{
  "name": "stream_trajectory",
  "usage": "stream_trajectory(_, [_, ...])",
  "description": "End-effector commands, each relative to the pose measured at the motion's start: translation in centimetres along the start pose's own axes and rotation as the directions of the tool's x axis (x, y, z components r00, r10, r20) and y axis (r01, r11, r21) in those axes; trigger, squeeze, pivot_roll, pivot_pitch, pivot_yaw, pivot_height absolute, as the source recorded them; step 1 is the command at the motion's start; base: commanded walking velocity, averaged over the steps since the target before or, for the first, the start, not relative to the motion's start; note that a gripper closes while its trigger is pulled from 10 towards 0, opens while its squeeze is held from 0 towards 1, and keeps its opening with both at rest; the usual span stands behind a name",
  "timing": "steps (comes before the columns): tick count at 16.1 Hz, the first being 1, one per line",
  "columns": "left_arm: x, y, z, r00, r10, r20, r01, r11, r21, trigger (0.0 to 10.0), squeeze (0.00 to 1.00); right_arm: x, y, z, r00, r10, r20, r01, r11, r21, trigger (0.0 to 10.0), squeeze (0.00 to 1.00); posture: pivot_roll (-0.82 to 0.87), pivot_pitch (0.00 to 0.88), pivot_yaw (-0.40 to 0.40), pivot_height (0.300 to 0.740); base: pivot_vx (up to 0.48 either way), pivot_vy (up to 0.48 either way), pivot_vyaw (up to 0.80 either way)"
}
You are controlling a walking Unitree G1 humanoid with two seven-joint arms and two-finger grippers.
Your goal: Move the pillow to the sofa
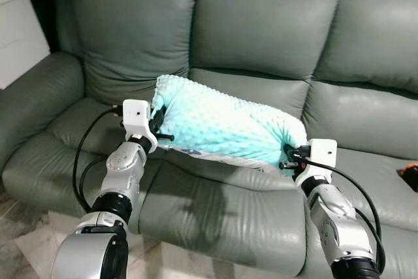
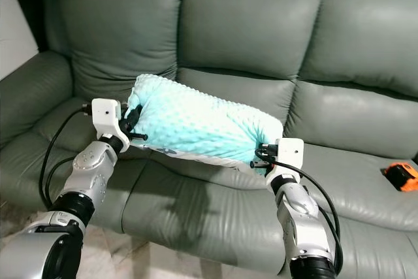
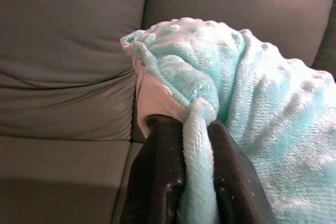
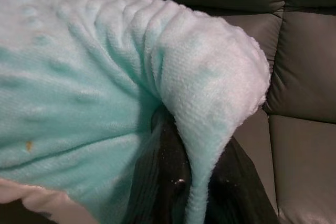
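A mint-green dotted pillow point(image 1: 222, 125) hangs lengthwise between my two arms, just above the seat of the grey-green leather sofa point(image 1: 261, 24). My left gripper point(image 1: 159, 124) is shut on the pillow's left end, a fold of fleece point(image 3: 198, 166) pinched between its black fingers point(image 3: 157, 182). At the pillow's right corner my right gripper point(image 1: 287, 156) is shut on the pillow point(image 4: 105, 77) too, with fabric point(image 4: 202, 150) squeezed between its fingers point(image 4: 163, 177). The pillow's underside shows a pale pink lining point(image 3: 155, 98).
An orange and black object point(image 2: 400, 176) lies on the right seat cushion. The sofa's left armrest point(image 1: 32, 102) rises beside my left arm. A white cabinet point(image 1: 19, 37) stands behind that armrest. Pale floor point(image 1: 39, 246) lies before the sofa front.
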State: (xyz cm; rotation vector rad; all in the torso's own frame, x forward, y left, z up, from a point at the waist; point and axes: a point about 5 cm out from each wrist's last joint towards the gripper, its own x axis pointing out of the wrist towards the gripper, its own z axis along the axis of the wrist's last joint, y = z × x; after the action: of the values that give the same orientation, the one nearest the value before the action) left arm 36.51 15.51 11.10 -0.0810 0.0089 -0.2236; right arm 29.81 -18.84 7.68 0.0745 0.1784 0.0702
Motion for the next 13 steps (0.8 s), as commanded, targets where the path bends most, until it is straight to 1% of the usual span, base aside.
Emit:
stream_trajectory(1, [0.4,0.6,1.1,1.0,0.019,0.021,-0.019,1.0,0.003,10.0,0.0,0.1,0.5,1.0,0.999,0.024,0.03,-0.023,0.999,-0.035,10.0,0.0,-0.16,0.0,0.051,0.74,0.0,0.0,0.0])
stream_trajectory(2, [0.6,0.8,1.4,1.0,0.021,0.021,-0.021,1.0,0.001,10.0,0.0,0.0,0.9,1.1,0.999,0.019,0.032,-0.016,0.997,-0.08,10.0,0.0,-0.17,0.0,0.072,0.74,0.0,0.0,0.0])
stream_trajectory(3, [0.7,0.8,1.5,1.0,0.019,0.019,-0.019,1.0,0.007,10.0,0.0,-0.1,1.0,1.0,0.999,0.011,0.032,-0.008,0.996,-0.089,10.0,0.0,-0.18,0.0,0.077,0.74,0.0,0.0,0.0])
stream_trajectory(4, [0.8,0.8,1.7,1.0,0.017,0.025,-0.018,1.0,0.024,10.0,0.0,-0.4,1.1,0.3,1.0,0.005,0.026,-0.003,0.998,-0.068,10.0,0.0,-0.18,0.0,0.093,0.74,0.0,0.0,0.0])
stream_trajectory(6, [0.8,1.0,1.6,0.999,0.029,0.017,-0.029,0.999,0.033,10.0,0.0,-0.5,1.1,-0.1,1.0,0.003,0.017,-0.001,0.998,-0.064,10.0,0.0,-0.18,0.0,0.106,0.74,0.0,0.0,0.0])
stream_trajectory(7, [0.8,1.0,1.0,0.999,0.042,-0.013,-0.042,0.999,0.008,10.0,0.0,-0.1,0.7,0.3,1.0,-0.013,0.017,0.014,0.997,-0.081,10.0,0.0,-0.19,0.0,0.112,0.74,0.0,0.0,0.0])
stream_trajectory(8, [0.8,0.8,0.7,0.999,0.039,-0.024,-0.039,0.999,-0.005,10.0,0.0,0.1,0.6,0.7,1.0,-0.02,0.021,0.022,0.995,-0.098,10.0,0.0,-0.19,0.008,0.117,0.74,0.0,0.0,0.0])
stream_trajectory(9, [0.9,-0.2,0.3,0.999,0.001,-0.034,-0.002,1.0,-0.031,10.0,0.0,0.3,0.3,1.1,0.998,-0.051,0.034,0.055,0.989,-0.139,10.0,0.0,-0.19,0.027,0.121,0.74,0.0,0.0,0.0])
stream_trajectory(10, [0.9,-0.5,0.2,0.999,-0.012,-0.036,0.011,0.999,-0.033,10.0,0.0,0.4,0.2,1.2,0.998,-0.058,0.037,0.063,0.987,-0.145,10.0,0.0,-0.2,0.03,0.122,0.74,0.0,0.0,0.0])
stream_trajectory(11, [1.2,-1.8,0.0,0.998,-0.056,-0.04,0.054,0.998,-0.037,10.0,0.0,0.4,0.0,1.3,0.996,-0.076,0.047,0.082,0.985,-0.154,10.0,0.0,-0.2,0.048,0.126,0.74,0.0,0.0,0.0])
stream_trajectory(12, [1.3,-2.3,-0.1,0.997,-0.07,-0.044,0.068,0.997,-0.043,10.0,0.0,0.4,0.0,1.2,0.996,-0.077,0.051,0.085,0.984,-0.157,10.0,0.0,-0.21,0.051,0.126,0.74,0.0,0.0,0.0])
stream_trajectory(13, [1.8,-3.2,0.1,0.995,-0.086,-0.049,0.084,0.995,-0.05,10.0,0.0,0.1,0.3,1.0,0.996,-0.072,0.053,0.079,0.986,-0.149,10.0,0.0,-0.22,0.081,0.132,0.74,0.0,0.0,0.0])
